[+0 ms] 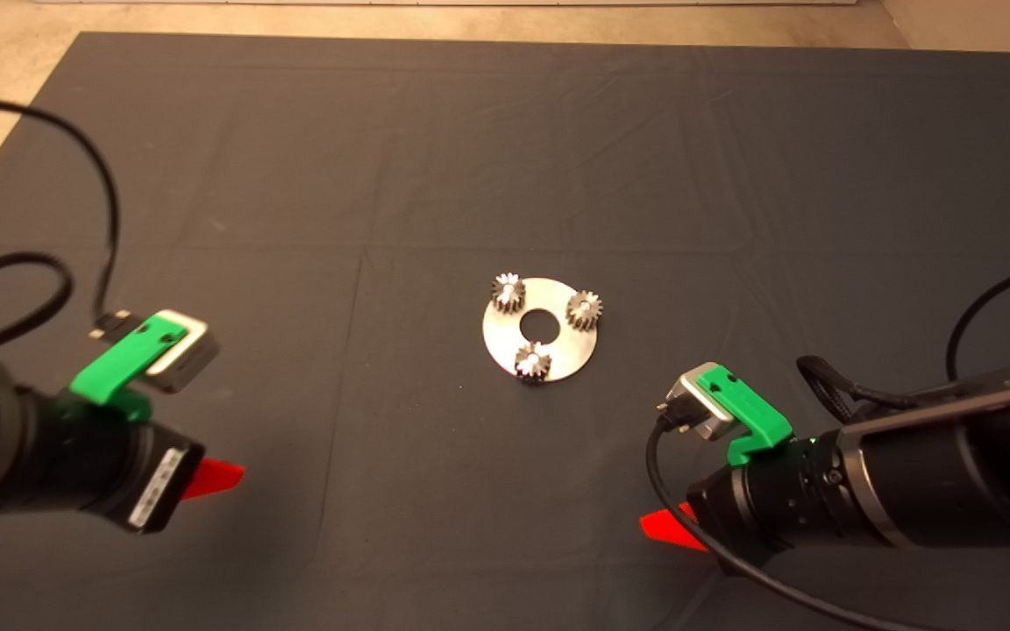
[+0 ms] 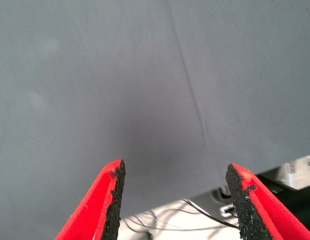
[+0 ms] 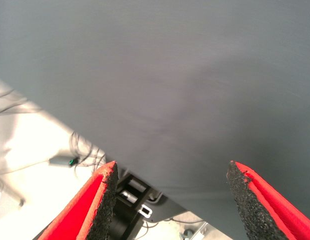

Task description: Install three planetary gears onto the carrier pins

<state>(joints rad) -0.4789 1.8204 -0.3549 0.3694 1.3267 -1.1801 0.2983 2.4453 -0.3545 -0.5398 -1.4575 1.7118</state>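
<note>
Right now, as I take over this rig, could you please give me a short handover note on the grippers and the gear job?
Left gripper: open, empty, moving over the mat at the lower left.
Right gripper: open, empty, moving at the lower right.
Disc: flat at mid-mat, between the two arms.
Planetary gears: one at the far-left pin, one at the right pin, one at the near pin.
Done: all three gears appear seated on the carrier pins.
Left: nothing visible; perhaps check that each gear sits fully down.
</note>
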